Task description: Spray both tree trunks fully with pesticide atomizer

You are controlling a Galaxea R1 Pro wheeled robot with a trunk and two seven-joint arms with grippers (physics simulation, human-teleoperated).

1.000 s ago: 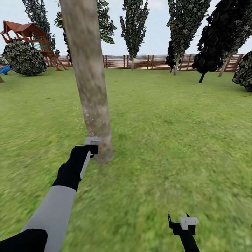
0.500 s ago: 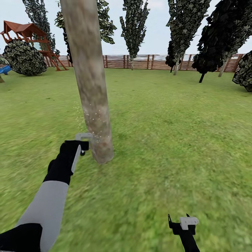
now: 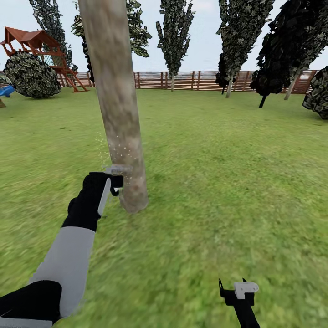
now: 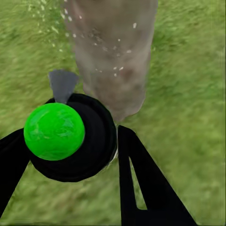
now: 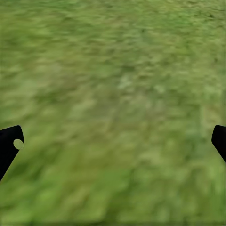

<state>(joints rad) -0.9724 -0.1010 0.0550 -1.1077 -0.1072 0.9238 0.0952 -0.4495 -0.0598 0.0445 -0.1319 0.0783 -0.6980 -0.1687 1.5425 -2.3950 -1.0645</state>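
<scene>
A thick mottled beige-grey tree trunk (image 3: 119, 109) stands on the grass just ahead of my left arm. My left gripper (image 3: 115, 176) is shut on the pesticide atomizer (image 4: 92, 141), a dark round bottle with a bright green dot (image 4: 54, 131). Its grey nozzle (image 3: 119, 170) sits close against the trunk's lower part (image 4: 115, 52). Fine white pesticide specks (image 3: 116, 149) scatter over the bark above the nozzle and float beside it (image 4: 106, 44). Low at the front right, my right gripper (image 3: 238, 289) hangs open over bare grass (image 5: 113, 117) with nothing between its fingers.
A brown slat fence (image 3: 191, 80) closes the lawn at the back, with several dark-leaved trees (image 3: 175, 32) before it. A red wooden playset (image 3: 43, 50) and a round bush (image 3: 29, 75) stand far left. Open grass (image 3: 228, 182) lies to the right of the trunk.
My left gripper with the atomizer swung left, then back toward the trunk, ending a little higher than a second ago. The speck cloud sits about where it was. The right arm has not moved.
</scene>
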